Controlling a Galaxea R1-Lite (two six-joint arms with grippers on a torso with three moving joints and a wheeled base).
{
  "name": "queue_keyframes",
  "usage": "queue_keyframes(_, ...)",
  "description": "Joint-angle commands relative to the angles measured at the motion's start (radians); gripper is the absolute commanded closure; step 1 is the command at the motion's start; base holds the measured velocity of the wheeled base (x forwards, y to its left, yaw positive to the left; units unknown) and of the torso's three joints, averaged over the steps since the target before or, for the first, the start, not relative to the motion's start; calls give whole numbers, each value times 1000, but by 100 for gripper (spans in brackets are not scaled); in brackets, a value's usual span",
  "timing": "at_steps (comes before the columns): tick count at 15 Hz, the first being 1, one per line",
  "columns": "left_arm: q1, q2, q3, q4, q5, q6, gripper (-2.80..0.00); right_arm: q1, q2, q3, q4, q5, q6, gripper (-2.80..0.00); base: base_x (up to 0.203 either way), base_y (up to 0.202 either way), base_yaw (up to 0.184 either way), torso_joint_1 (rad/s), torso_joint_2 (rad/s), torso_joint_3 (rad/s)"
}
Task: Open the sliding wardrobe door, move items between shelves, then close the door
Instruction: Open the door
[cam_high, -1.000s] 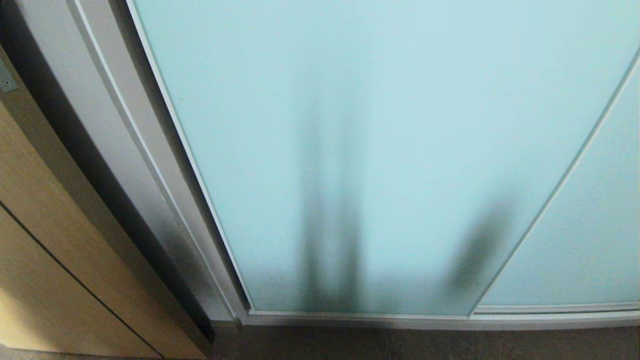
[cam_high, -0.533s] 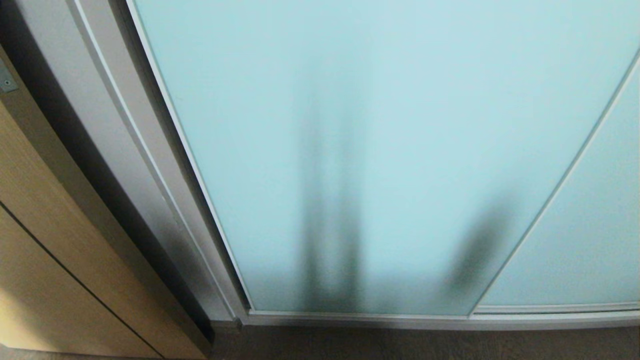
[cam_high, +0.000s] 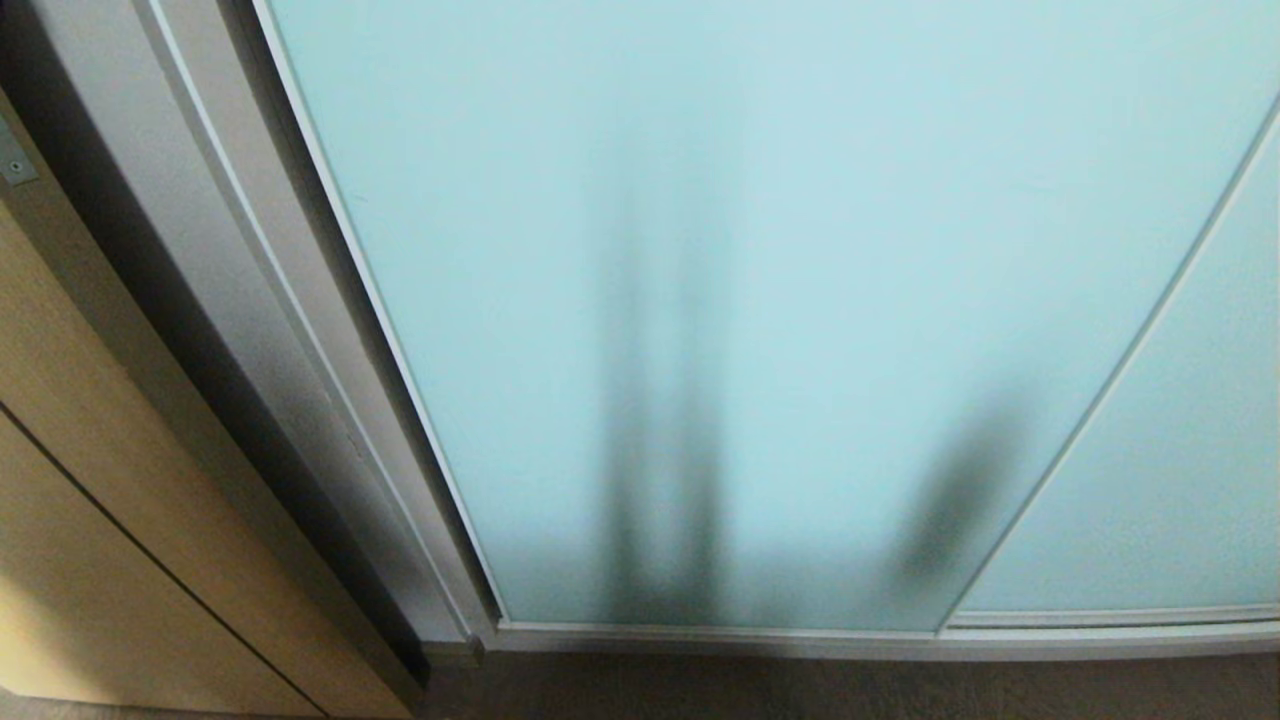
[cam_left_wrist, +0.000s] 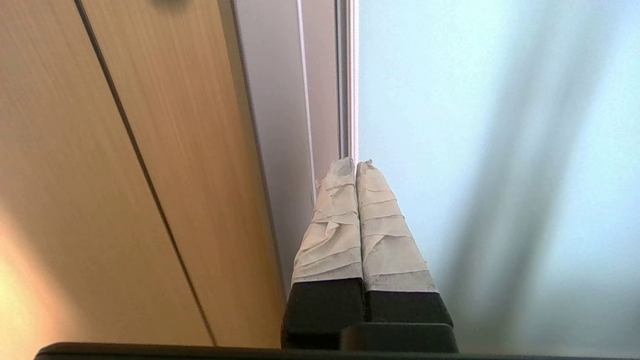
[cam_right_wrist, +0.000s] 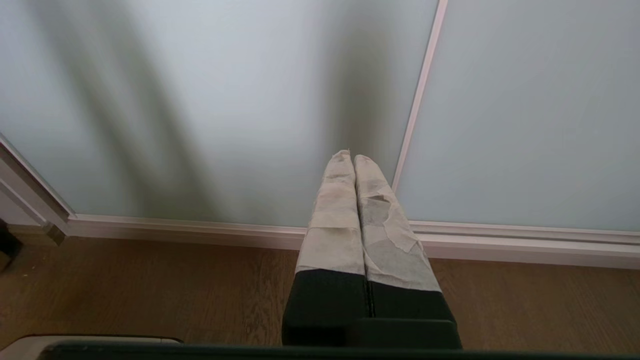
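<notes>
Door (cam_high: 760, 300) frosted aqua glass, slim silver frame.

A light wooden door (cam_high: 90, 520) with a thin dark seam stands at the left side, next to a grey frame post (cam_high: 250, 330). The floor (cam_right_wrist: 150, 285) below is brown wood.

You are facing a fitted wardrobe in what reads as a home bedroom or dressing area. Across the centre and right of the head frame stands the sliding wardrobe door (cam_high: 760, 250), frosted pale aqua glass in a slim silver-white frame, with a second like panel (cam_high: 1170, 480) at lower right and dim dark shapes behind the glass. At far left you have a light wooden door (cam_high: 70, 520), and along the bottom edge a brown wood-grain floor (cam_right_wrist: 150, 285).
</notes>
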Motion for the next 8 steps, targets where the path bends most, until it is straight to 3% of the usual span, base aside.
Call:
queue_keyframes(1,3,233,-136,-68,12,3,0,0,0,0,0,0,0,0,0,0,0,0,0,0)
queue_keyframes(2,4,304,-164,-153,31,8,0,0,0,0,0,0,0,0,0,0,0,0,0,0)
queue_keyframes(6,7,584,-157,-672,123,58,0,0,0,0,0,0,0,0,0,0,0,0,0,0)
queue_keyframes(8,9,695,-128,-839,144,69,0,0,0,0,0,0,0,0,0,0,0,0,0,0)
